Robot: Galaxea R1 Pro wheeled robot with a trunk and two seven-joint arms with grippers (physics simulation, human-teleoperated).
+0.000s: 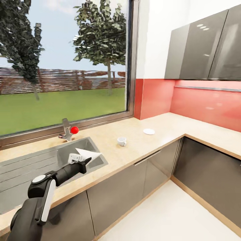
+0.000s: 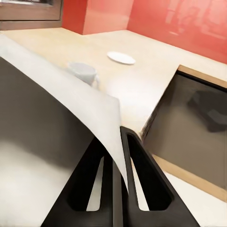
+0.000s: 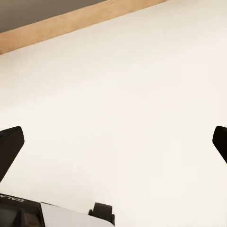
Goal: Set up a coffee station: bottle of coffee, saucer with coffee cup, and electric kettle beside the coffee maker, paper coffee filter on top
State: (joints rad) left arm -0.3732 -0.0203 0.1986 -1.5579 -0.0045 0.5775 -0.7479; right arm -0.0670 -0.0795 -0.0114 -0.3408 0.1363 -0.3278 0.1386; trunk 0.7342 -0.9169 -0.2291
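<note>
Your left pincer [image 1: 87, 161] is pinching the paper coffee filter [image 1: 87, 154] over the sink [image 1: 40, 164], while your right pincer [image 3: 113, 142] hangs spread wide above the floor. To the right on the worktop [image 1: 134, 152], the coffee cup [image 1: 122, 141] stands apart from the farther saucer [image 1: 149, 131].

Kitchen fittings: steel sink [image 1: 30, 167] with drainboard, faucet [image 1: 67, 131] bearing a red knob [image 1: 74, 130], window [image 1: 63, 60] onto lawn and trees, red backsplash [image 1: 204, 103], grey wall cabinets [image 1: 201, 47], grey base cabinets [image 1: 134, 187], pale floor [image 1: 174, 217].
</note>
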